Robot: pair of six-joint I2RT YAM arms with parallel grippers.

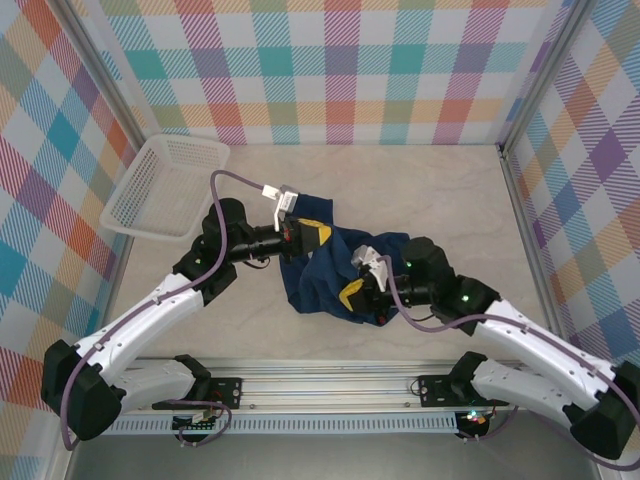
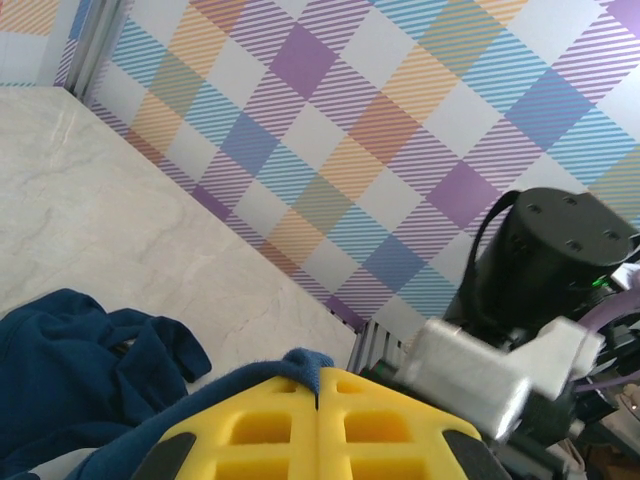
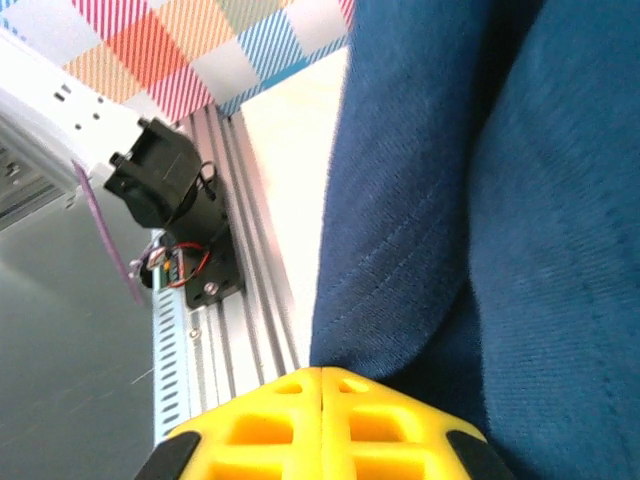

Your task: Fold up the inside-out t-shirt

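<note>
The inside-out t-shirt (image 1: 318,272) lies bunched in a dark navy heap at the middle of the table. My left gripper (image 1: 316,237) is at its far upper edge. In the left wrist view that gripper (image 2: 318,376) is shut, and a fold of the t-shirt (image 2: 70,375) pokes out over its yellow fingertips. My right gripper (image 1: 352,297) is at the heap's near edge. In the right wrist view it (image 3: 322,374) is shut, with the hem of the t-shirt (image 3: 480,220) running into its tips.
A white basket (image 1: 165,185) leans at the back left against the plaid wall. The aluminium rail (image 1: 330,378) with the arm bases runs along the near edge, close under the right gripper. Bare tabletop (image 1: 420,190) stretches behind and to the right.
</note>
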